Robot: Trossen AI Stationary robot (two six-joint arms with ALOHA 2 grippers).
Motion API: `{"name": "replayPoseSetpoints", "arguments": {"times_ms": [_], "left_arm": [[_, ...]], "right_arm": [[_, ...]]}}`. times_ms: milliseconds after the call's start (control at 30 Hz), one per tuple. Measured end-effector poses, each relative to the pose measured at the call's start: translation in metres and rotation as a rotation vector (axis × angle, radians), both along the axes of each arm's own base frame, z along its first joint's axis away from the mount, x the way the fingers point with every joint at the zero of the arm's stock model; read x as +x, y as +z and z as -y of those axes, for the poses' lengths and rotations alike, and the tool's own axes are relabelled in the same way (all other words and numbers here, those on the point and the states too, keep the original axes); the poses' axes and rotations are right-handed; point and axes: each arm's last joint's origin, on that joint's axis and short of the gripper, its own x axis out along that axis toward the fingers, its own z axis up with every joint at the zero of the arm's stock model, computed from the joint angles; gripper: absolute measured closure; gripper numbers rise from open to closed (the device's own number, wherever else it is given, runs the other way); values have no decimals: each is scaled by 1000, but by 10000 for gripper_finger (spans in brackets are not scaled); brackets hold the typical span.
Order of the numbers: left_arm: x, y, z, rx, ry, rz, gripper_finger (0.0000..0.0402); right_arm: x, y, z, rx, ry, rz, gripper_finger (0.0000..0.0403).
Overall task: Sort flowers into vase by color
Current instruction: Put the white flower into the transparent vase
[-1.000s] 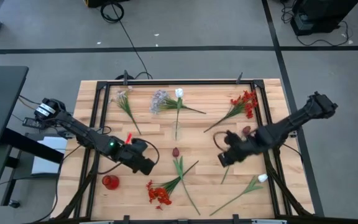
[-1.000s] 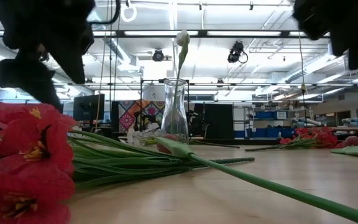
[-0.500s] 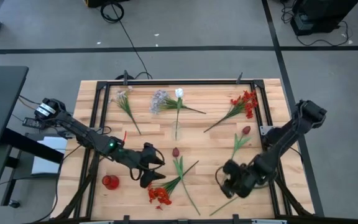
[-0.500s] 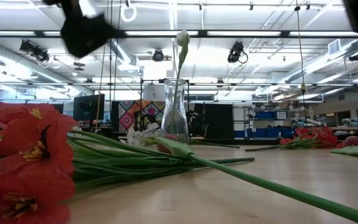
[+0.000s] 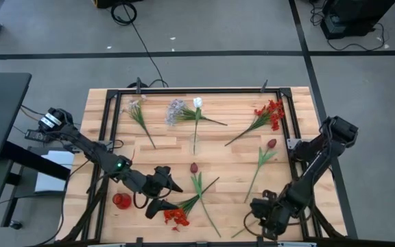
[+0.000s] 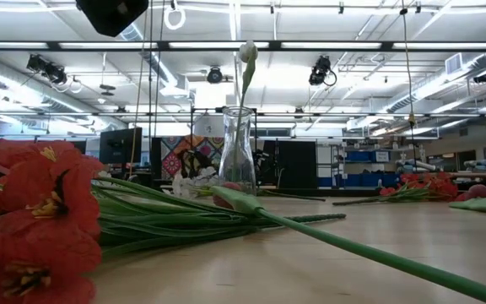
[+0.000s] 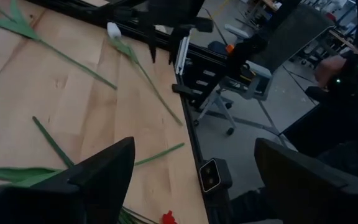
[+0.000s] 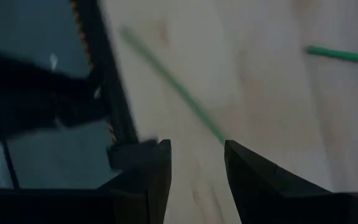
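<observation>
With my left gripper spread wide and empty above the red flower cluster at the table's near edge, I ought to drop onto its stem, while my right gripper, half-parted and empty, aims at the white tulip's stem.

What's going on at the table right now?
Flower sorting is barely begun: one white tulip stands in the glass vase, the other flowers lie loose on the table. The left claw hangs open by the bright red cluster at the near edge. The right claw is open above a green stem near the table's near right corner. Neither holds anything.
</observation>
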Motion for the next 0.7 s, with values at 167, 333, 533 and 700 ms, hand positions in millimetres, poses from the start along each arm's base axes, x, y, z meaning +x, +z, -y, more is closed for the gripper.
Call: {"name": "replayPoseSetpoints", "arguments": {"times_ms": [167,333,533,700], "left_arm": [[2,0,-3,3,31,2,65],[2,0,-4,35,58,12,65],[2,-1,-4,62,50,18,65],[1,-4,-5,84,54,-10,65]], "right_arm": [[-4,8,-3,-34,191,22,245],[-15,3,3,-81,279,-124,241],[-25,0,3,-138,371,-154,231],[-34,-2,10,-288,439,-164,229]]}}
